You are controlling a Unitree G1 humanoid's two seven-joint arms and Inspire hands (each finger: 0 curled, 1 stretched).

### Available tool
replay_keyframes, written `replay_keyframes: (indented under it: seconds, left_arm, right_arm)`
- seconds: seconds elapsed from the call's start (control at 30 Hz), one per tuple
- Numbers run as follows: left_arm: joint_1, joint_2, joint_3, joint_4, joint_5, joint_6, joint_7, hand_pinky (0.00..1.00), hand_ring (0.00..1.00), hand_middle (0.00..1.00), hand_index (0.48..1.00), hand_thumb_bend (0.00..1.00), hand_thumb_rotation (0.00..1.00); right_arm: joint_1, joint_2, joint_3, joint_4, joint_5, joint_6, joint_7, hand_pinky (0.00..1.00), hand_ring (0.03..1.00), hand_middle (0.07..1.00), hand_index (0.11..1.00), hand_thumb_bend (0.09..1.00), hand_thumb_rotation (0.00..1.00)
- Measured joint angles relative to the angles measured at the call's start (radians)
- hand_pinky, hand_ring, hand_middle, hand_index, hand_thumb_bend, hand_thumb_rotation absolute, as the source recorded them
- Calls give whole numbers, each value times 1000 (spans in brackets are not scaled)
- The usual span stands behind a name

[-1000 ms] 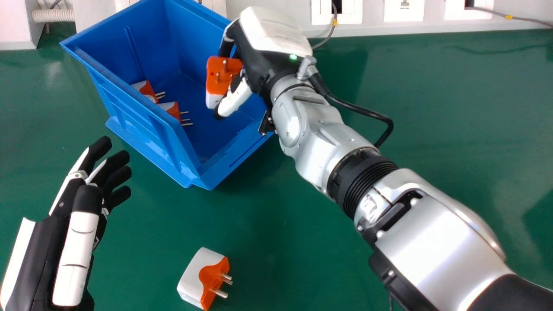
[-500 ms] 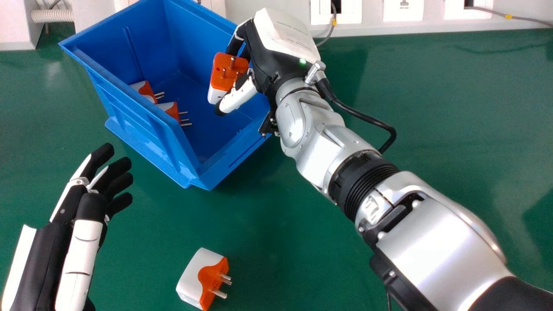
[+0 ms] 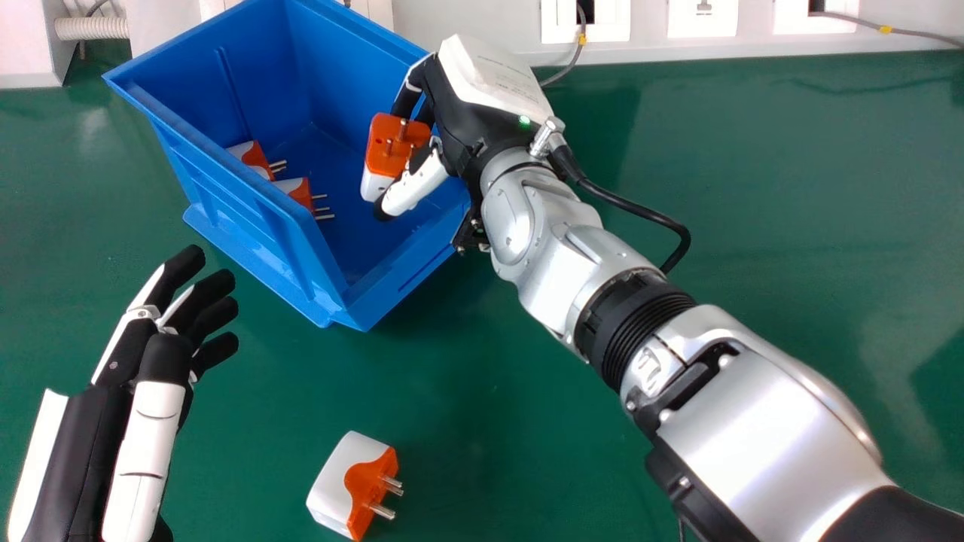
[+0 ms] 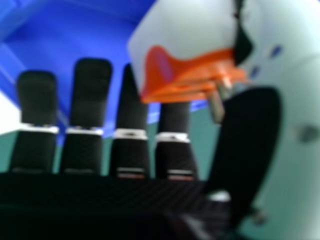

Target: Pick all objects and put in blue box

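Blue box (image 3: 399,290): two adapters (image 3: 296,191) by left wall (image 3: 241,207), right hand (image 3: 482,124) pinching third adapter (image 3: 389,144), apart from wall; left hand (image 3: 158,361) spread.

**Right hand (image 3: 489,94) and plug (image 3: 385,150) displaced; left hand (image 3: 166,357) shifted**

In the head view, we find that the right hand first went slightly toward the view's right, then came down the picture, nearer the robot. We record the plug it grips following the same path; its prong face also turned a little after the first frame. We note that the right forearm (image 3: 761,421) has edged rightward and lower than at first. We observe the left hand slightly farther right, having dipped nearer the robot, then risen a touch.
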Motion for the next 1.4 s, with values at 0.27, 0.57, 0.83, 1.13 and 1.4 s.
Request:
replay_keyframes:
  seconds: [0.27,0.57,0.83,1.13,1.4]
  left_arm:
    - [2,0,-1,-1,3,0,1,844,868,877,895,815,910]
    - [-3,0,-7,0,15,-7,5,839,866,871,892,824,903]
    - [1,0,-9,1,16,-18,5,837,864,869,891,823,899]
    - [3,0,-15,1,23,-18,7,832,862,866,888,810,892]
    - [6,0,-21,1,29,-18,8,829,860,864,886,804,888]
  right_arm:
    - [13,-1,-11,-1,5,0,0,390,491,497,489,518,4]
    - [28,-1,-11,-2,2,25,-1,419,526,587,493,513,118]
    - [30,-1,9,-2,-5,49,2,477,613,661,532,544,203]
    - [30,-1,39,-2,-15,87,45,625,781,897,849,585,689]
    - [29,-1,29,-2,-6,91,53,651,823,950,914,597,812]
